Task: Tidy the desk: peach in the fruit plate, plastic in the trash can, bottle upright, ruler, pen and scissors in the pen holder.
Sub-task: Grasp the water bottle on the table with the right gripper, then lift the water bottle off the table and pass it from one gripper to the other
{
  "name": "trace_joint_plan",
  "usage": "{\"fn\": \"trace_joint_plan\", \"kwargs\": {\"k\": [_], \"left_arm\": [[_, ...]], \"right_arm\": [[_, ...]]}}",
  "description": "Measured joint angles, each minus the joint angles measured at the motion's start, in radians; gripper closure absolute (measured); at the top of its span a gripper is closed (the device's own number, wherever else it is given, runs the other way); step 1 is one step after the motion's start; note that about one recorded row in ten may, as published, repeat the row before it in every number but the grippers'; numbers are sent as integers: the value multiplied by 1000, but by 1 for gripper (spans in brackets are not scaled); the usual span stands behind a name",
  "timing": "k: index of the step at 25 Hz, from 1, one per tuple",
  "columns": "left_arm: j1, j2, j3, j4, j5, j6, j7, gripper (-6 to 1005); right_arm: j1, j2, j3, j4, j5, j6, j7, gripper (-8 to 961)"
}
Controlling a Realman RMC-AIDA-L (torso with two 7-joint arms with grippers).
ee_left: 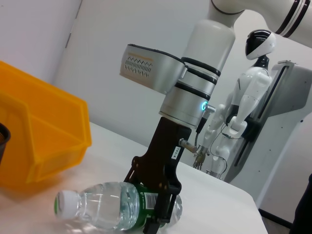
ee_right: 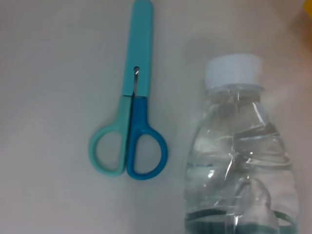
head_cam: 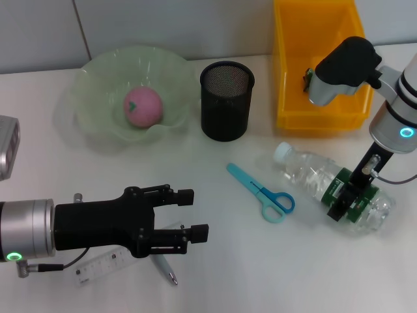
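Note:
The clear bottle (head_cam: pixel 313 175) (ee_left: pixel 100 207) (ee_right: pixel 239 161) lies on its side at the right, white cap toward the pen holder. My right gripper (head_cam: pixel 350 194) (ee_left: pixel 158 207) is shut on the bottle at its green label. The blue scissors (head_cam: pixel 262 193) (ee_right: pixel 131 122) lie closed just beside it. My left gripper (head_cam: pixel 193 215) hovers open at the front left, above the clear ruler (head_cam: pixel 103 266) and the grey pen (head_cam: pixel 164 266). The pink peach (head_cam: pixel 142 107) rests in the green fruit plate (head_cam: pixel 91 85). The black mesh pen holder (head_cam: pixel 226 101) stands upright. Some plastic is in view.
The yellow trash can (head_cam: pixel 319 117) (ee_left: pixel 44 141) stands at the back right, close behind my right arm. A grey device (head_cam: pixel 8 147) sits at the left edge. Bare white table (head_cam: pixel 260 267) lies in front of the scissors.

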Motion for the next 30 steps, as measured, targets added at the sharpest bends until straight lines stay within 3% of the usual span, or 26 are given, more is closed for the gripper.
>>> {"fn": "trace_joint_plan", "kwargs": {"k": [18, 30], "left_arm": [[0, 2, -1, 0, -1, 0, -3, 198], [1, 3, -2, -1, -6, 0, -3, 198]], "right_arm": [[-8, 5, -18, -49, 16, -27, 0, 175], [-64, -3, 15, -232, 109, -91, -19, 180]]}}
